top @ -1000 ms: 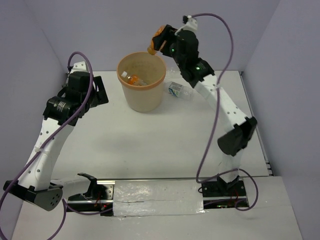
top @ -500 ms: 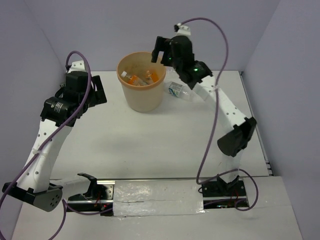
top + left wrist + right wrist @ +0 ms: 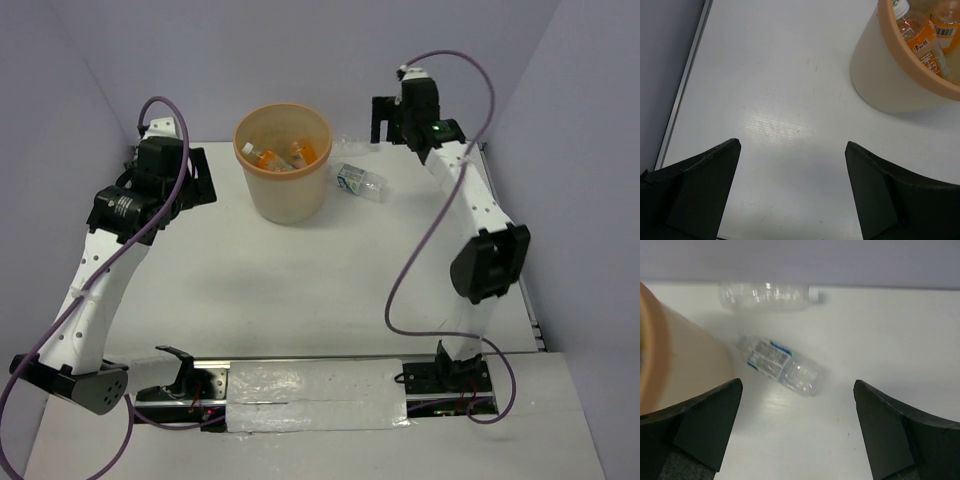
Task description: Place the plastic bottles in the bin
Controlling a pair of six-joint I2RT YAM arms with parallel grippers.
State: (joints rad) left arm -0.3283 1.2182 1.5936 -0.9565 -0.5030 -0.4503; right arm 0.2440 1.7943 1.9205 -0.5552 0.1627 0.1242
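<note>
1. Beside the bin [image 3: 285, 195], on its right and lying on the table [image 3: 300, 290], is a clear labelled bottle [image 3: 782, 365]. It rests on its side, near the bin's wall but apart from it.
2. A plain clear bottle [image 3: 767, 292] lies farther back, along the foot of the back wall [image 3: 840, 260]. Both are yet to be binned, while the orange bottles [image 3: 917, 37] already lie inside.
3. The right gripper [image 3: 796, 390] hangs above the labelled bottle with its fingers spread wide and nothing between them. The left gripper [image 3: 792, 150] is likewise spread and empty, over bare table left of the bin.
4. The step in hand looks like picking up the labelled bottle with the right arm.
5. To do it well, turn the wrist first. The bottle lies at a slant in the wrist view, and the fingers should close across its body, not along its length.
6. Come straight down and straddle the labelled middle. A round bottle will likely roll if one finger touches first.
7. Mind the finger nearest the bin, since it has the least room.
8. Close gently, as thin plastic probably dents and can squirt out.
9. Lift well above the rolled rim before letting go over the bin's middle.
</note>
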